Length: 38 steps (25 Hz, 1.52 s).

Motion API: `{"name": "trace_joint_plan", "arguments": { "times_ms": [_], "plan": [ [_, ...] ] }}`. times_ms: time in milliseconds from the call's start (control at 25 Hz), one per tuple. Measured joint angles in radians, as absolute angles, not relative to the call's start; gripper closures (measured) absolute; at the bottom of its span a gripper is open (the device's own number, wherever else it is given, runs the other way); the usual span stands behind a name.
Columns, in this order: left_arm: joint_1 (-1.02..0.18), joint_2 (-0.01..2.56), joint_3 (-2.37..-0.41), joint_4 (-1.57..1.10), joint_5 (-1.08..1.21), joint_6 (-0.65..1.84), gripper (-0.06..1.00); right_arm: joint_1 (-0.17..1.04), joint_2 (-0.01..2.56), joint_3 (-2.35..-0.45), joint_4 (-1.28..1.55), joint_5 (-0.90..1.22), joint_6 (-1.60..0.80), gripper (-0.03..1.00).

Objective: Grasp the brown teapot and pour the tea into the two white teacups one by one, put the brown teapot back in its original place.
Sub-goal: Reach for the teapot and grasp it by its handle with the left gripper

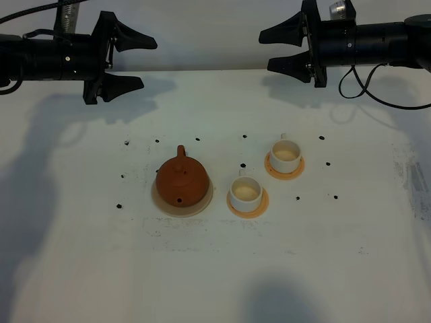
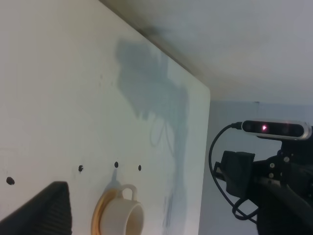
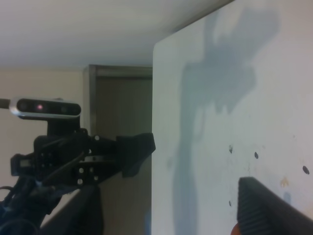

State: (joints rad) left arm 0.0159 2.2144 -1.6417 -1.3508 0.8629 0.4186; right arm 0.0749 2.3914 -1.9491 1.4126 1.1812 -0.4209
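The brown teapot (image 1: 182, 180) sits upright on its original place, a pale beige disc (image 1: 160, 201), left of the table's middle. The two white teacups stand to its right on orange-tan coasters, one near (image 1: 245, 192) and one farther back (image 1: 285, 153). Both look empty. My left gripper (image 1: 149, 62) hovers open at the back left, well above and behind the teapot, with nothing in it. My right gripper (image 1: 265, 50) hovers open at the back right, behind the cups, also holding nothing. The left wrist view shows one teacup (image 2: 125, 216) beside a dark fingertip (image 2: 46, 210).
Small black dots (image 1: 126, 142) are scattered on the white table (image 1: 81, 256) around the tea set. The two arms face each other across the back edge; the right arm (image 2: 274, 176) shows in the left wrist view and the left arm (image 3: 83, 161) in the right wrist view.
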Motion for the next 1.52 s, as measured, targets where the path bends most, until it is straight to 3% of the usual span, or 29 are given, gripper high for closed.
{"name": "trace_joint_plan", "arguments": {
  "times_ms": [800,1240,1520],
  "plan": [
    [0.016,2.214,-1.642,-1.352,0.830,0.423,0.20,0.075,2.391,-1.949,1.413,1.181,-0.421,0.39],
    [0.016,2.198,-1.646,-1.354,0.688,0.705,0.20,0.075,2.391,-1.949,1.441,1.136,-0.421,0.39],
    [0.016,2.182,-1.778,-1.352,0.701,0.790,0.20,0.075,2.391,-1.949,1.447,1.133,-0.473,0.39]
  ]
}}
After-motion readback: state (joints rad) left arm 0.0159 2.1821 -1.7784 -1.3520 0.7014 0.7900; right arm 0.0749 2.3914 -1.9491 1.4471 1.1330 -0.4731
